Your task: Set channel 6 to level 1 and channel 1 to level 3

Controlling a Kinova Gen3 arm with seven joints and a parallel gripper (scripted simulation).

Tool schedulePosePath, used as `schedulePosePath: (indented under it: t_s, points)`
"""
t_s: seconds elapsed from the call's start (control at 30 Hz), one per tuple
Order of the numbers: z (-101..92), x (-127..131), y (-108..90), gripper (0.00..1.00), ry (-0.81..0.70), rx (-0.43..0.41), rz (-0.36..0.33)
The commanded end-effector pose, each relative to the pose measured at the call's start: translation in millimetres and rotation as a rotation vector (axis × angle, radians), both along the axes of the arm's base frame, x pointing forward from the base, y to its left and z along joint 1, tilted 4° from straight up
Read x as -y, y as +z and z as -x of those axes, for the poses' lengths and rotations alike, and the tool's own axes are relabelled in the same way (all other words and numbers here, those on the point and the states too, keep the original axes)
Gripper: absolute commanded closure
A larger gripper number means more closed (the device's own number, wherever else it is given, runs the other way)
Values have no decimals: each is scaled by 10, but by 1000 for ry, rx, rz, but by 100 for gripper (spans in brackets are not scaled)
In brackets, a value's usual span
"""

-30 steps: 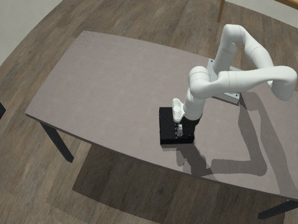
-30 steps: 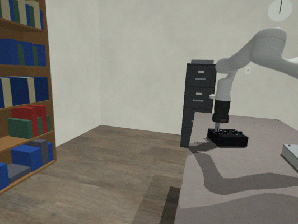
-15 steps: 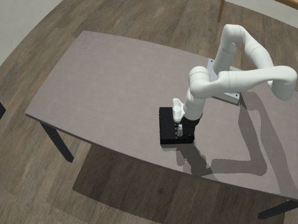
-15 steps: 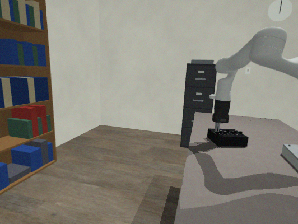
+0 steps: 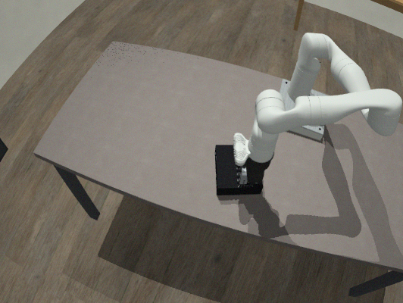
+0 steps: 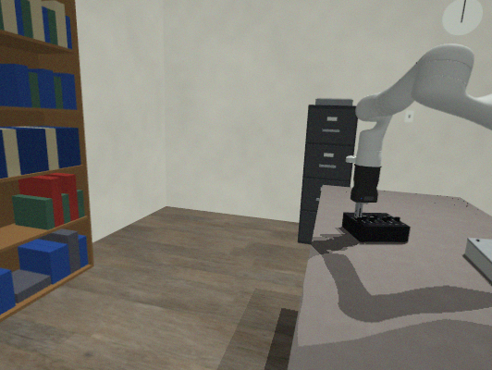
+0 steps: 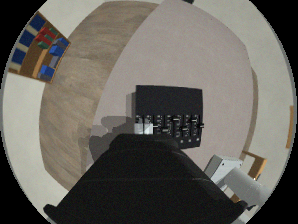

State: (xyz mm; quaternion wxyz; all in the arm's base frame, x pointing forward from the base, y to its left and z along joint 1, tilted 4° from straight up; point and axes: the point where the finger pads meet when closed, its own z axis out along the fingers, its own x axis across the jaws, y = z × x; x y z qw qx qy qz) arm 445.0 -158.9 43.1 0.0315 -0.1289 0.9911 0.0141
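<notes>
The black lighting desk (image 5: pixel 226 172) (image 6: pixel 386 231) (image 7: pixel 168 102) stands flat on the table near its front edge. A row of small fader caps (image 7: pixel 170 127) runs along the desk's side nearest the wrist camera; their levels are too small to read. My gripper (image 5: pixel 240 181) (image 6: pixel 358 214) is shut, points straight down and its fingertips reach the fader row at one end of the desk. I cannot tell which fader they touch. In the wrist view the fingertips show just beyond the gripper's dark body.
The grey table (image 5: pixel 151 114) (image 6: pixel 393 287) carries the arm's base plate (image 5: pixel 308 130) (image 6: pixel 478 254). A dark filing cabinet (image 6: pixel 328 162) stands beyond the table's corner. A bookshelf (image 6: pixel 37 153) stands far to the left.
</notes>
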Motion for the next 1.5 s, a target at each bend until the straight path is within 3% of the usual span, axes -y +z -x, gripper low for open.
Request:
schedulePosePath:
  t_s: [0.0, 1.47]
  points:
    - [-5, -19, 6, 100, 2, 2, -3]
    - [-19, 37, 11, 100, 2, 2, -3]
